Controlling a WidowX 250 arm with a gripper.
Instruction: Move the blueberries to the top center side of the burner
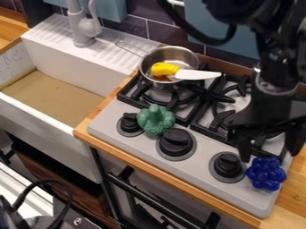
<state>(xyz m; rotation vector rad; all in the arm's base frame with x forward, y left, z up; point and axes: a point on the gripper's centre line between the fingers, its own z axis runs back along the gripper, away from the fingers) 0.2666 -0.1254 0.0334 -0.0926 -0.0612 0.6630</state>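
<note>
Just above the blueberries (266, 173), the hand (269, 154) hangs with fingers spread, presumably to straddle them where they sit beside a knob (228, 164); farther off, the pot (146, 67) rests on its burner (174, 101), its rim likely propping the yellow-and-white utensil (197, 74).
</note>
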